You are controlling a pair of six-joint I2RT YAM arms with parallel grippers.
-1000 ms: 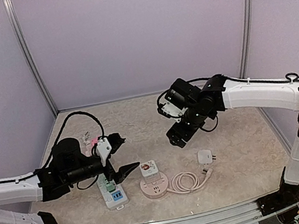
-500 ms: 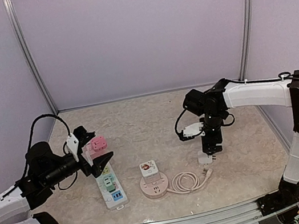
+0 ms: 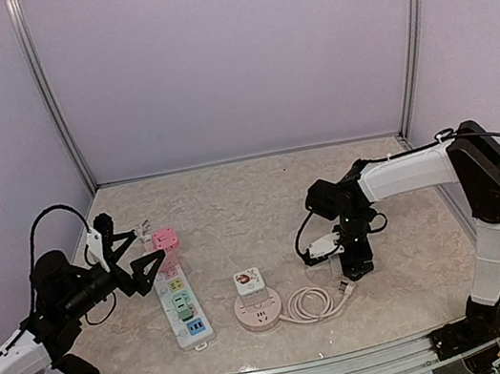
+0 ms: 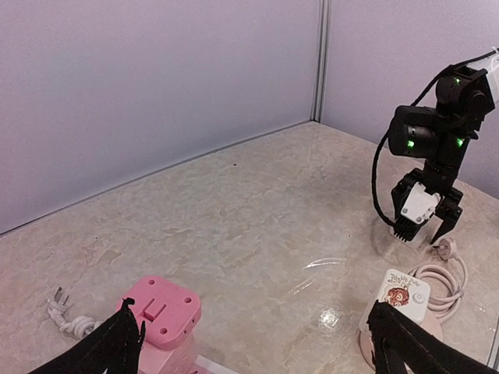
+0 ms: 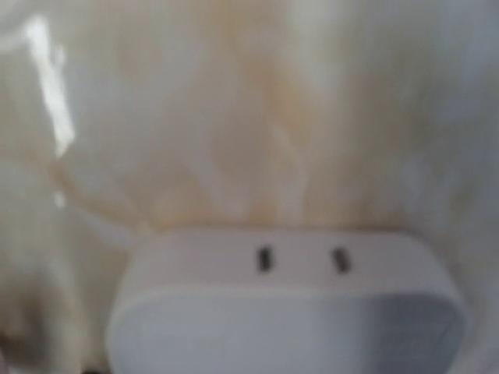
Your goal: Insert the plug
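**A:** Top view, what moved?

**B:** Right gripper (image 3: 356, 263) has dropped from mid-air onto the spot where the white plug (image 5: 288, 319) lies, just right of the coiled cable (image 3: 311, 304). Left gripper (image 3: 136, 254) has backed off the power strip (image 3: 182, 307) to the left side of the desk (image 3: 231, 190). Its fingers are wide apart and hold nothing.

**A:** Meaning?

**B:** Pick-up stage, I'd say. The plug is still down on the desk and nothing is inserted. Left arm is clear of the strip. Strip or round socket (image 3: 257, 310) as target, I can't say.

**A:** Plug visible from above?

**B:** No, the right gripper covers it.

**A:** Left wrist?

**B:** It looks across at the right gripper. Fingers point down and stand apart, tips near the desk. A white block on that wrist sits in front, so the plug is partly hidden. Contact or not, can't tell. Pink cube (image 4: 164, 312) is cut off at the bottom edge.

**A:** Right wrist?

**B:** Very close and blurred. The plug fills the lower half, flat on the desk. Two small dark marks (image 5: 265, 259) sit on its upper face, prongs or slots, too soft to call. Its own fingers aren't in frame.
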